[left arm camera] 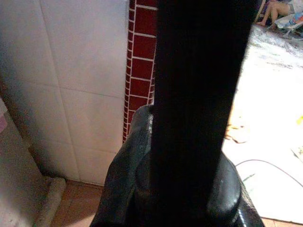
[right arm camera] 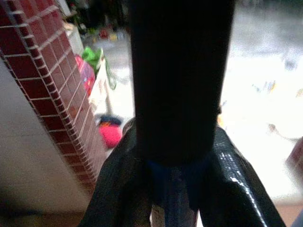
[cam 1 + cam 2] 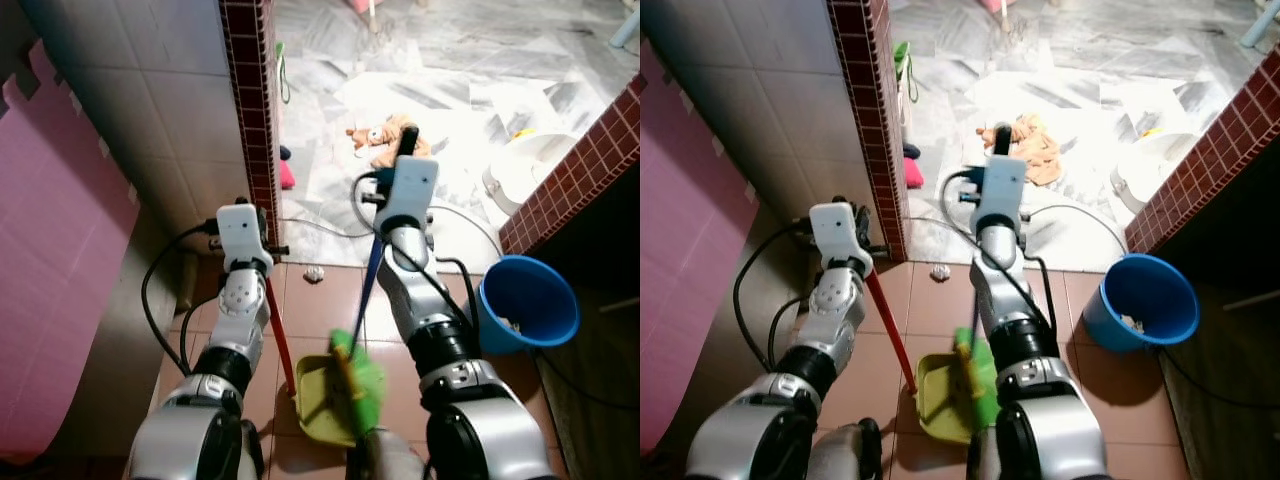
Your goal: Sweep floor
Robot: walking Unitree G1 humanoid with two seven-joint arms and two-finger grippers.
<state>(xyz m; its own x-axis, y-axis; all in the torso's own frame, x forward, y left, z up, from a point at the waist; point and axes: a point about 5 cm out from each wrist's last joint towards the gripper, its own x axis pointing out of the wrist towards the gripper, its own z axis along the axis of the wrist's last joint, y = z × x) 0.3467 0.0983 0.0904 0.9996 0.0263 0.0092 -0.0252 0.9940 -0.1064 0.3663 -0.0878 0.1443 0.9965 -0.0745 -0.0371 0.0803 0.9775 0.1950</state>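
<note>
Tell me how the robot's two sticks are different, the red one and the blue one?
The red stick is in the left gripper; the blue stick is in the right gripper. The red stick ends at the yellow-green dustpan; the blue stick ends in the green broom head. Seen from the head camera, they slant opposite ways, their lower ends coming together. Both reach down to the brown floor tiles.

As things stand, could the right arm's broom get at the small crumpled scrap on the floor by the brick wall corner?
Probably yes. The scrap lies on open tile just ahead of the dustpan, and the broom in the right tool has nothing between it and the scrap.
</note>
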